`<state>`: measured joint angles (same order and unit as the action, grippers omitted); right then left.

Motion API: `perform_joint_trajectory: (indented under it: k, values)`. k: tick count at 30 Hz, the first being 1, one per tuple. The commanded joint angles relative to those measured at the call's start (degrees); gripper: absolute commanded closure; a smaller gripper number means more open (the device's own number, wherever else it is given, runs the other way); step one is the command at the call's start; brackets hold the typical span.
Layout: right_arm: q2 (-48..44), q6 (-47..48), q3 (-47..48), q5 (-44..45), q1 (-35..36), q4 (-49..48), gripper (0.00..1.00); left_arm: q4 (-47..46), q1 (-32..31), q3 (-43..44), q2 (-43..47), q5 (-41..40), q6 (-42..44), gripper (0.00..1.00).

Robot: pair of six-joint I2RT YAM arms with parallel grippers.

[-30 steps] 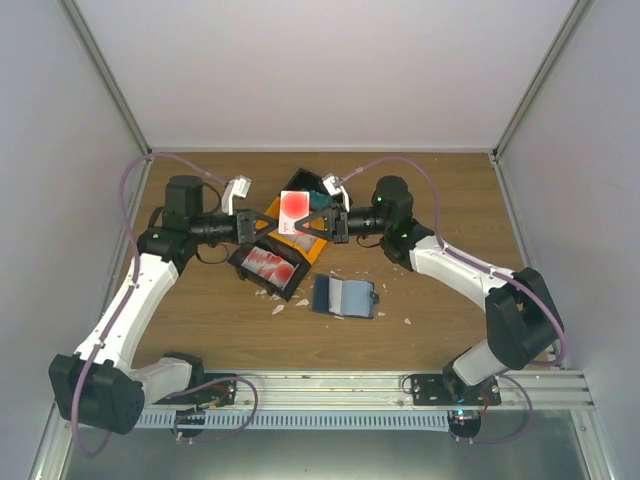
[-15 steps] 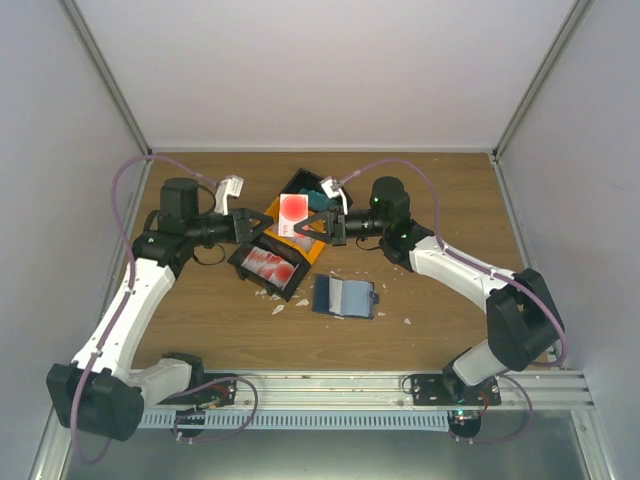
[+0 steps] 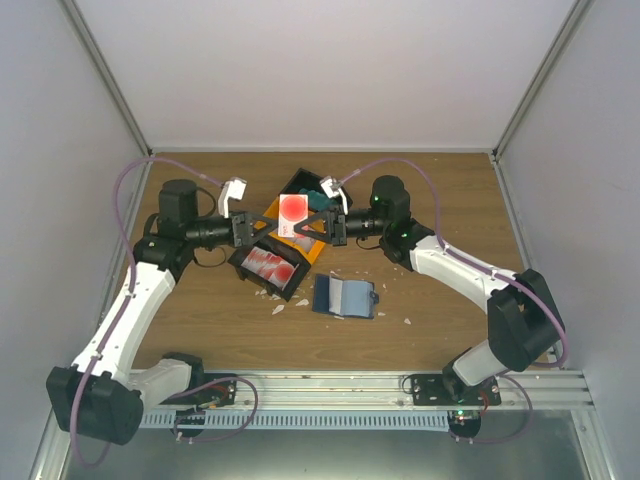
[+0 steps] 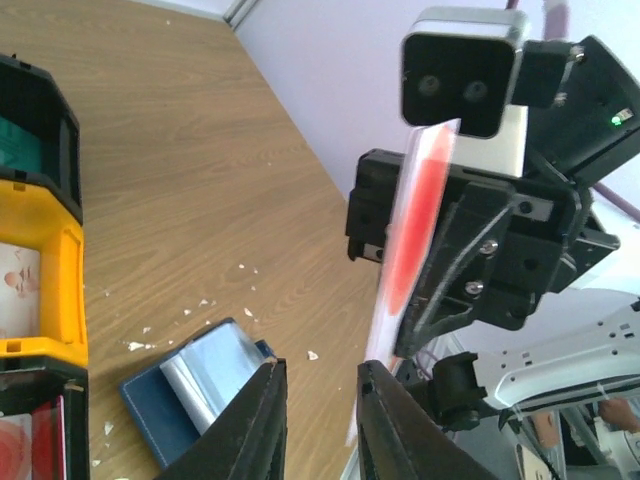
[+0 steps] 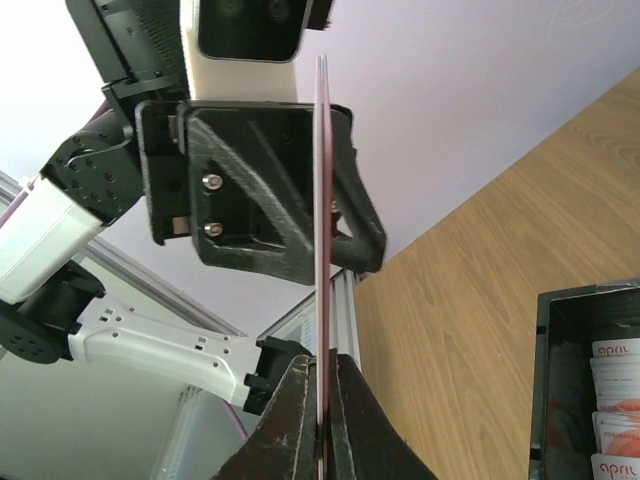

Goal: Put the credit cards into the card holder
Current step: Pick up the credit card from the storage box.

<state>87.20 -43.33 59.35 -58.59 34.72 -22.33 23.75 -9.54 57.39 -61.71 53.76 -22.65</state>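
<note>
Now the white, red-blotched credit card (image 3: 293,207) is held roughly flat above the orange bin (image 4: 60,270), pinched at its edge by the right gripper (image 5: 322,385) alone. The left gripper (image 4: 320,420) is closing its partly open jaws, just left of the card. Handover judged complete. The card holder (image 3: 345,297) lies open on the table (image 3: 430,200), nearer the arm bases than the bins. Insertion not yet begun.
</note>
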Motion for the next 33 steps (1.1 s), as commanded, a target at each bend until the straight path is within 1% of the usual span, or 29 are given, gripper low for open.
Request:
perform_joint_trajectory:
  k: [1, 8, 12, 16, 18, 20, 22, 27, 33]
  values:
    - [-1.09, 0.30, 1.20, -1.44, 0.52, -1.40, 0.99, -1.21, 0.26, -0.91, -1.53, 1.86, 1.20, 0.77]
    - [-0.70, 0.53, 1.38, -1.81, 0.61, -1.32, 1.00, -1.61, 0.29, -1.44, -2.00, 2.86, 1.25, 0.74]
    - [-0.45, 0.61, 1.45, -1.06, 0.61, -0.79, 1.00, -0.91, 0.29, -1.11, -1.18, -0.13, 1.23, 0.74]
    - [-0.78, 2.50, 2.19, 2.27, 0.61, 2.72, 1.00, -0.76, 0.24, -0.61, 0.59, -4.64, 0.80, 0.73]
    - [-0.75, 3.01, 2.49, 2.77, 0.66, 3.56, 0.99, -1.69, 0.28, -0.80, 1.42, -4.18, 0.42, 0.69]
    - [-0.62, 3.00, 2.65, 2.32, 0.63, 3.33, 1.00, -2.89, 0.25, -1.22, 1.71, -2.15, -0.11, 0.63]
    - [-0.51, 2.82, 2.74, 1.86, 0.69, 3.05, 1.00, -3.67, 0.26, -1.39, 1.46, -0.33, -0.36, 0.59]
    - [-0.65, 2.79, 2.97, 1.05, 0.97, 2.82, 1.00, -3.91, 0.21, -1.81, 0.36, 1.61, -0.11, 0.61]
    - [-0.62, 2.58, 2.99, 0.63, 1.18, 2.69, 0.99, -2.92, 0.23, -1.97, -1.50, 1.50, 0.22, 0.73]
